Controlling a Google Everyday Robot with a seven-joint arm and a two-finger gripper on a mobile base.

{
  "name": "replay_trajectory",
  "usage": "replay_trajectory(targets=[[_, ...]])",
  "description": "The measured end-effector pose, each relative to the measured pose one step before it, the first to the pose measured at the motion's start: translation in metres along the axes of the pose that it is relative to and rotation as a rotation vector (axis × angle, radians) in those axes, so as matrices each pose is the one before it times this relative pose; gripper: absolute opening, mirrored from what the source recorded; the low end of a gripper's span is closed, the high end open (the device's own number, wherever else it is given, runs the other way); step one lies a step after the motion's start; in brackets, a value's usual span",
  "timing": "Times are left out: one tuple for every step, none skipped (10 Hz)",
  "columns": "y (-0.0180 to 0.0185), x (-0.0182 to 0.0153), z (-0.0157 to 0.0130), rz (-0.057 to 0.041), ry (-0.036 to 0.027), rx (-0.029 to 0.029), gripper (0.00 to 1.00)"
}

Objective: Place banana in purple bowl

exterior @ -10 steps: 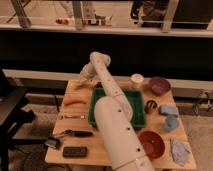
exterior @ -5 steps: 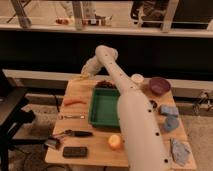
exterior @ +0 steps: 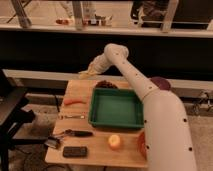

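Note:
The banana (exterior: 83,75) is pale yellow and sits in my gripper (exterior: 88,73), just above the far left corner of the wooden table (exterior: 80,90). The gripper is shut on it. My arm rises from the lower right, bends at an elbow high over the table's back edge, and reaches down-left to the gripper. The purple bowl (exterior: 161,82) stands at the far right of the table, partly hidden behind my arm, well to the right of the gripper.
A green tray (exterior: 116,107) fills the table's middle. An orange carrot (exterior: 74,101) lies to its left, a dark clump (exterior: 105,84) behind it, and a round yellow-orange fruit (exterior: 115,141) in front. A red bowl (exterior: 141,145) peeks out beside my arm. Utensils (exterior: 75,133) and a black block (exterior: 75,151) lie front left.
My arm has swung up off the tray, its elbow now high at the back. The banana has left the table near the carrot and is held at the gripper by the far left corner.

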Motion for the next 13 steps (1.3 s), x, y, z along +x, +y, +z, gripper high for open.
replay_trajectory(targets=[[0.00284,0.00711,-0.01784,0.02203,0.01331,0.01976,0.04],[0.00239,0.00777,-0.01558,0.02243,0.01408,0.01803,0.04],[0.00233,0.01173,-0.01739,0.02783,0.0194,0.02169,0.04],[0.00129,0.01368,-0.01708,0.02765,0.02213,0.02341,0.04],[0.00057,0.0175,-0.01878,0.03298,0.0276,0.02822,0.04],[-0.00095,0.01831,-0.01791,0.03786,0.03013,0.03047,0.04],[0.00003,0.01329,-0.00872,0.02823,0.02028,0.01632,0.04],[-0.00048,0.01691,-0.01023,0.03718,0.02488,0.02016,0.04],[0.00087,0.02162,-0.00954,0.04305,0.03241,0.01839,0.04],[0.0,0.0195,-0.00726,0.03716,0.02876,0.01711,0.04],[-0.00047,0.02106,-0.00556,0.03972,0.03268,0.0193,0.04],[-0.00158,0.01824,-0.00385,0.03474,0.0299,0.02054,0.04],[-0.00196,0.0197,-0.00442,0.0364,0.03057,0.02178,0.04]])
